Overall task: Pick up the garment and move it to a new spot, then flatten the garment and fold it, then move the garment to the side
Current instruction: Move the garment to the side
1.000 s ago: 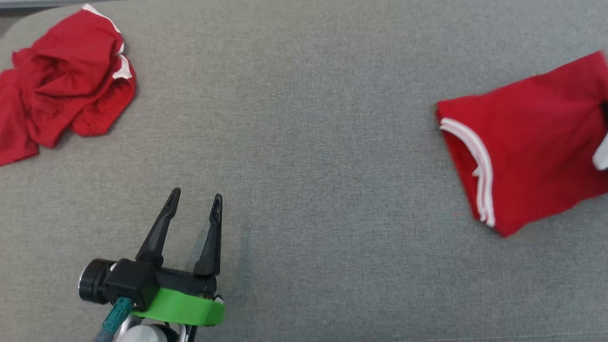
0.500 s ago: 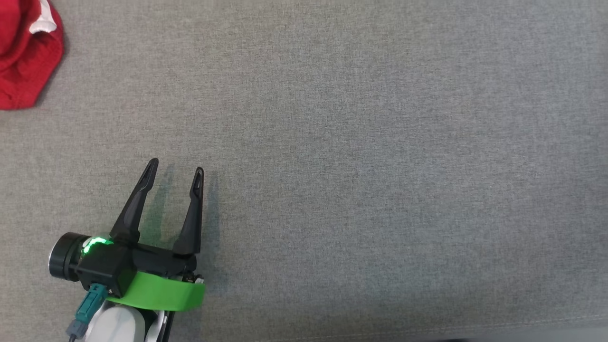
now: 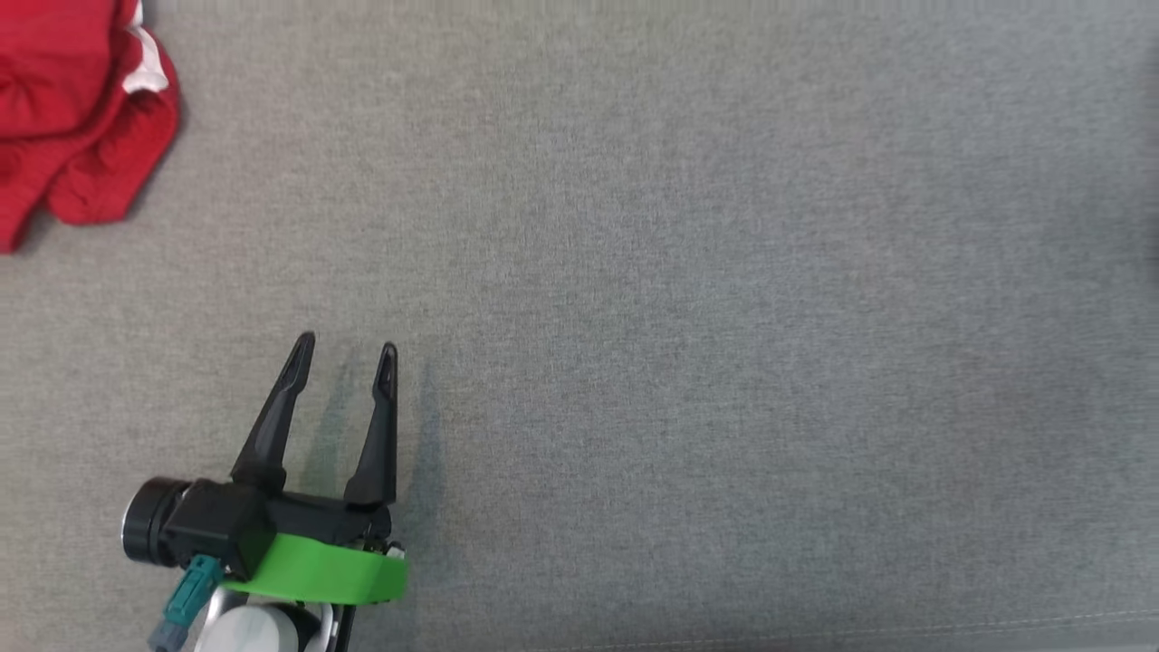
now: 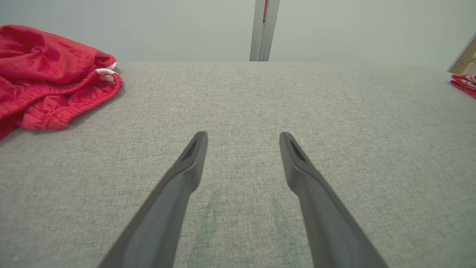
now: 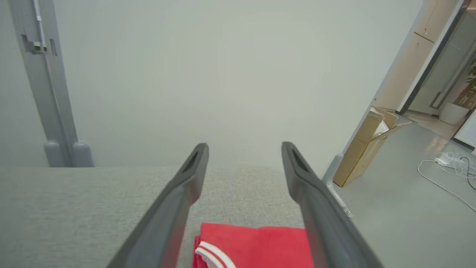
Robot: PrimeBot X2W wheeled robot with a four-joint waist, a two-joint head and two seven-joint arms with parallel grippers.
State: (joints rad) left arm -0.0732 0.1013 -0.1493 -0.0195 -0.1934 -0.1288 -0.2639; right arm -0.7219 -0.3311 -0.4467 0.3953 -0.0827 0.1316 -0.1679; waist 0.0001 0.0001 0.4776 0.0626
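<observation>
Grey table (image 3: 688,272): left claw (image 3: 348,342), right claw (image 5: 244,145) agape, empty.

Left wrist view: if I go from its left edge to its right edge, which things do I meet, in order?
crumpled red garment → left pincer, open above the grey surface → red cloth with white stripes at the right edge

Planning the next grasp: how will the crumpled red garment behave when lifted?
The crumpled red garment lies in soft folds, so it will probably droop limply. It looks thin, likely light. Its gathered hem may stretch if pinched.
</observation>
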